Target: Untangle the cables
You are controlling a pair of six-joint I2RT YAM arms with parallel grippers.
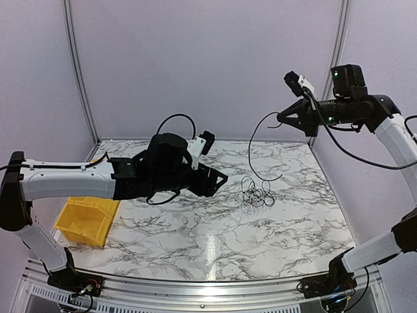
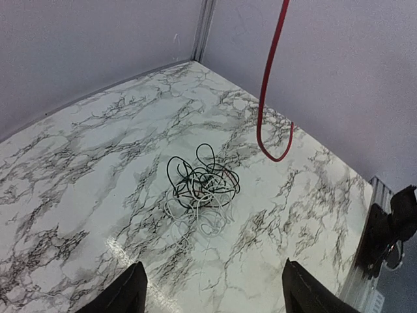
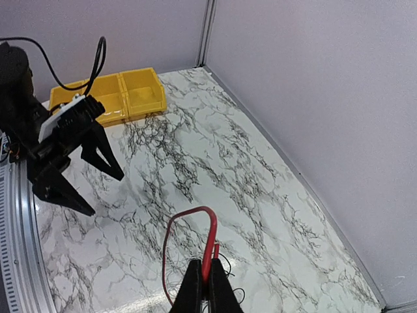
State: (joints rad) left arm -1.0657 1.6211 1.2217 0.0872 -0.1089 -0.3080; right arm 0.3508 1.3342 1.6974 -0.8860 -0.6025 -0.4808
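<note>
Cables (image 2: 199,186) lie mostly tangled on the table (image 2: 78,169); right fingers (image 3: 193,290) pinch one red cable (image 2: 266,78) aloft, left fingers (image 2: 124,293) spread.

No writing, label, brand mark, number or sign can be read in any of the three views.

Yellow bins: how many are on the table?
2. The far bin sits by the back-left corner; the near bin is right beside it, toward the front. More could be hidden.
</note>
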